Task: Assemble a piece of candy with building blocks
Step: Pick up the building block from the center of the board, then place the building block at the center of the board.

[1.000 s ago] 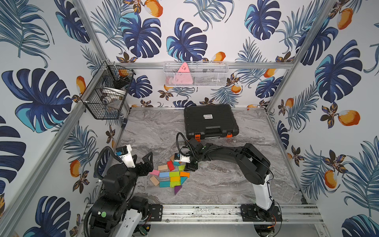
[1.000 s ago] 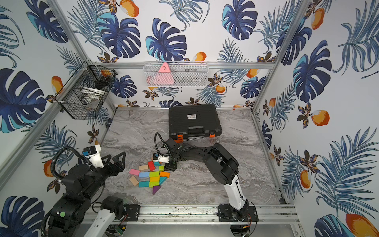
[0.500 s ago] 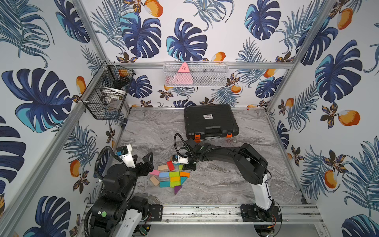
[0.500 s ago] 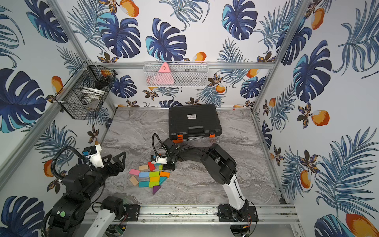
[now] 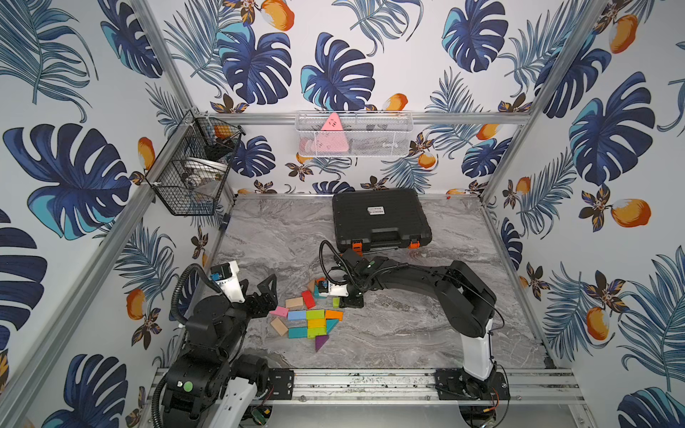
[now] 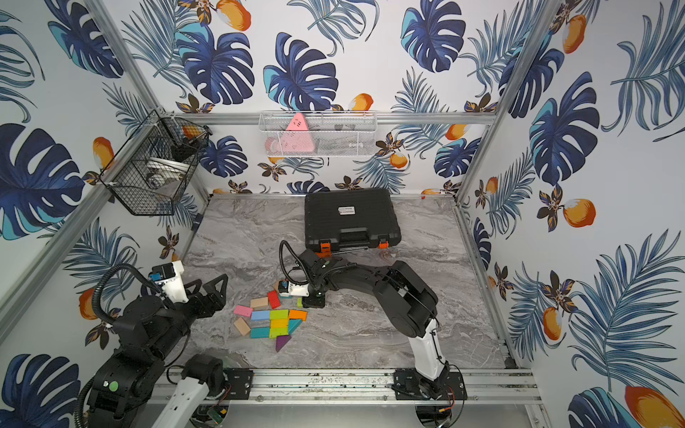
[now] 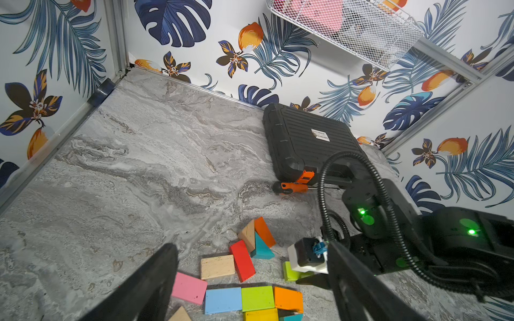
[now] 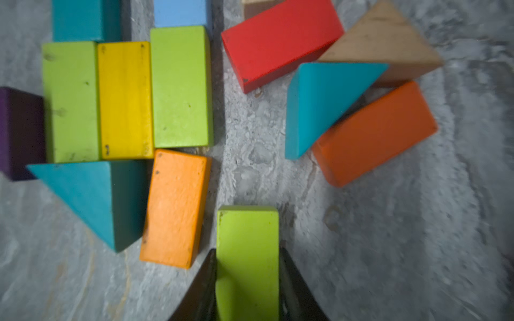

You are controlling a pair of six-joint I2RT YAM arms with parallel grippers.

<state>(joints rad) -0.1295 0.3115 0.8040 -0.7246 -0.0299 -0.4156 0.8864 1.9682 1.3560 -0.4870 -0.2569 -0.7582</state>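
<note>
Rising from the near rail at the right, the right arm's white link stands upright. It bends at a bulky black elbow, and its forearm reaches low and nearly level across the marble table [image 5: 407, 333] toward the middle. Its wrist turns down, and the right gripper [image 8: 247, 250] is clamped on the two long sides of a lime-green block [image 8: 247, 228]. From these views I cannot tell whether that block touches the table. It sits just beside an orange block [image 8: 175, 208], with a narrow gap between them.

At the near left corner the left arm is folded tight over its base. The left gripper [image 5: 267, 296] hangs above the table with its jaws spread wide, holding nothing and aimed at the blocks.

Between the two grippers the building blocks [image 5: 315, 318] lie flat on the table. A packed group has blue, green and orange in one row, yellow and a teal triangle in the next, and teal and green in the row nearest the rail. A purple triangle [image 5: 320, 341] sits nearest the rail of all. A pink block [image 5: 279, 311] and two plain wooden ones lie to the group's left.

Just beyond are a red block [image 7: 242, 261] and a loose trio of wood and teal wedges and an orange block [image 7: 257, 236].

Farther back an orange-handled screwdriver [image 7: 290, 188] lies against a closed black case [image 5: 380, 220].
</note>
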